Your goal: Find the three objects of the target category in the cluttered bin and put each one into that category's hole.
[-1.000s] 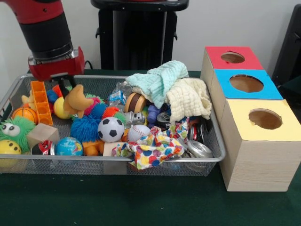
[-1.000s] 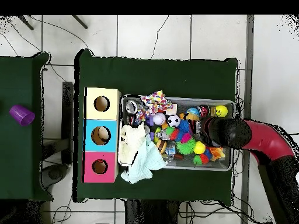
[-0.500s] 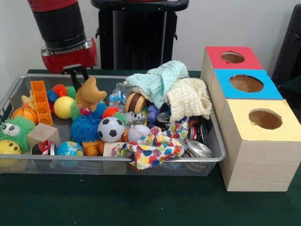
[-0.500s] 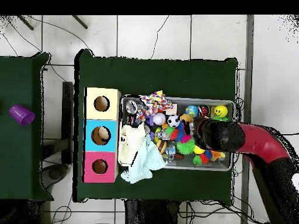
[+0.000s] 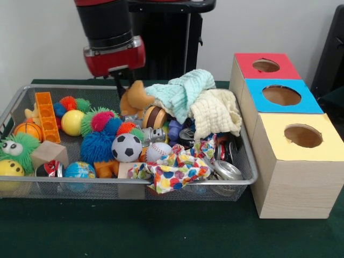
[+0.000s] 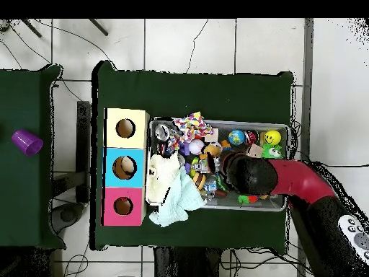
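Note:
The wire mesh bin point(image 5: 161, 181) holds many toys and also shows in the overhead view point(image 6: 281, 208). My gripper point(image 5: 122, 92) is shut on the orange plush animal with pointed ears point(image 5: 134, 99). It holds the plush above the bin's middle, next to the mint cloth point(image 5: 183, 88). A pale tan plush point(image 5: 32, 114) peeks out behind the orange block point(image 5: 46, 115) at the bin's left end. In the overhead view my arm point(image 6: 252, 173) covers the gripper.
Three wooden boxes with holes stand right of the bin: red point(image 5: 266, 65), blue point(image 5: 281, 95), yellow point(image 5: 302, 136). The bin also holds a cream cloth point(image 5: 215, 113), a soccer ball point(image 5: 127, 147), a blue spiky ball point(image 5: 98, 146), a green fuzzy ball point(image 5: 15, 149) and a patterned cloth point(image 5: 172, 171).
My gripper has lifted the orange plush off the toys at the bin's left and carried it rightward in the front view, to the bin's middle.

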Controlling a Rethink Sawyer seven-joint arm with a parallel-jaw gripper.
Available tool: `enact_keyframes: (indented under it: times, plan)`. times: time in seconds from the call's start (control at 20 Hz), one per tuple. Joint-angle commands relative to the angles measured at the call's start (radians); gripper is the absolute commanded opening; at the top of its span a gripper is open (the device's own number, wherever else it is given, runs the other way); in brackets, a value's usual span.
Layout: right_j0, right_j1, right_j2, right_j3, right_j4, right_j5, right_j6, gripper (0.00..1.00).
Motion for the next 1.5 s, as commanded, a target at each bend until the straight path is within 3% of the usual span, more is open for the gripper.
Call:
enact_keyframes:
  times: [0.05,0.75,1.0,1.3,1.5]
  plan:
    - [0.051,-0.096,-0.044,0.206,0.104,-0.098,0.29,0.0]
    - [0.142,-0.211,-0.084,0.367,0.236,-0.189,0.284,0.0]
    - [0.241,-0.304,-0.159,0.484,0.247,-0.27,0.353,0.0]
    - [0.383,-0.289,-0.251,0.549,0.304,-0.424,0.427,0.0]
    - [0.438,-0.262,-0.292,0.555,0.328,-0.484,0.438,0.0]
